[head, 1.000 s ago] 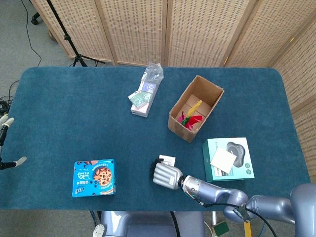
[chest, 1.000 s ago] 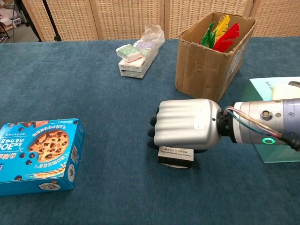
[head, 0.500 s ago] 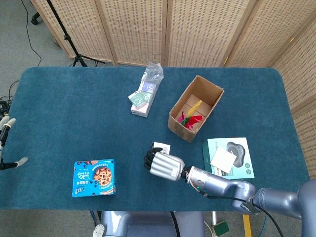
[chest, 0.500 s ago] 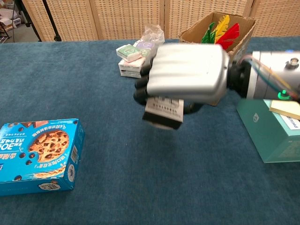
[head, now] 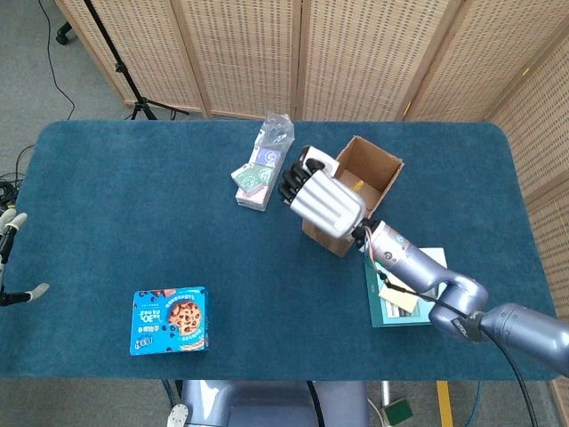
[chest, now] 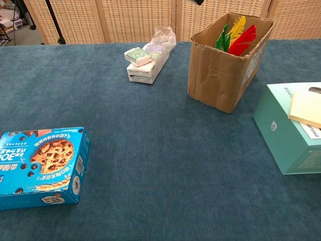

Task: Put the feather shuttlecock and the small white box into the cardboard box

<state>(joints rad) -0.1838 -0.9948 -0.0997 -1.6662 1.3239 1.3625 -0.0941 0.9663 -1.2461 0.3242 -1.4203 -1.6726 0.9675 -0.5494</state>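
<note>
Matt creased cardboard box [chest: 220, 75]

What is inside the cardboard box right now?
The feather shuttlecock stands inside the cardboard box, its colored feathers above the rim. From the head view, the right hand covers part of the opening, so the rest is hidden.

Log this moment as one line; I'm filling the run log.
right hand: holds small white box beside cardboard box | feather shuttlecock: inside | left hand: idle, table edge

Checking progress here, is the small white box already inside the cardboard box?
No, the right hand holds the small white box outside the cardboard box.
</note>
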